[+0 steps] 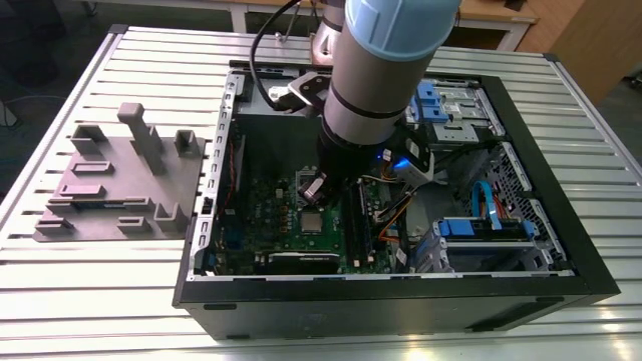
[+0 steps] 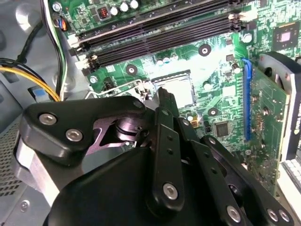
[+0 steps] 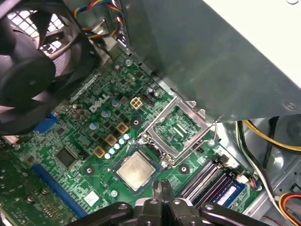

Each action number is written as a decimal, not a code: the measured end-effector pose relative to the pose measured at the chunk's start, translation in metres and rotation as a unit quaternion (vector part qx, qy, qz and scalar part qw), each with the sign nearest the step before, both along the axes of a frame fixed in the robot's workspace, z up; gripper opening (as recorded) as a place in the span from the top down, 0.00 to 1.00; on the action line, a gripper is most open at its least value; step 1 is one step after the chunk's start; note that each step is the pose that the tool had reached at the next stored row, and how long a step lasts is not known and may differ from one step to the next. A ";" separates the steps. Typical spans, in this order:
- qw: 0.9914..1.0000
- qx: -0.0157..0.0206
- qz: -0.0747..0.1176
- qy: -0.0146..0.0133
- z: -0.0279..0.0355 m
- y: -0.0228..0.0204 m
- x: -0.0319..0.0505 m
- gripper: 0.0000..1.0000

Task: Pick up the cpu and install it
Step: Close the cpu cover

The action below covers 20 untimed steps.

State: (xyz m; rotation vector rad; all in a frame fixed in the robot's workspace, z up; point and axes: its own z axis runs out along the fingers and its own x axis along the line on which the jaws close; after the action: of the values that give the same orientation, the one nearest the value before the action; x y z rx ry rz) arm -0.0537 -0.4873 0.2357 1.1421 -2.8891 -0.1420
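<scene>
Already the cpu (image 3: 136,170) sits flat in its socket (image 3: 139,172) on the motherboard (image 3: 89,141), low centre of the first wrist view. Just below it the gripper (image 3: 162,187) hovers, fingertips pressed together and holding nothing, beside the raised socket cover (image 3: 180,129).

In the second wrist view the black linkage of the gripper (image 2: 162,101) covers much of the green motherboard (image 2: 207,61) and hides part of the small silver-grey square cpu (image 2: 181,92). In the first wrist view the round black case fan (image 3: 33,66) is cut off by the frame edge. In the exterior view the thick grey robot arm (image 1: 377,83) blocks the case's middle.
</scene>
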 end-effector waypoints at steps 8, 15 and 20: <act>1.000 0.000 0.000 0.000 -0.0006 0.0176 0.0078 0.89; 1.000 0.010 0.024 -0.008 -0.0023 0.0191 0.0078 0.89; 0.999 0.026 0.028 -0.014 -0.0044 0.0193 0.0085 0.89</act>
State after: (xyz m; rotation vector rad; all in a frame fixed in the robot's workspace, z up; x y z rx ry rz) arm -0.0452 -0.4680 0.2313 1.2405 -2.8908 -0.2032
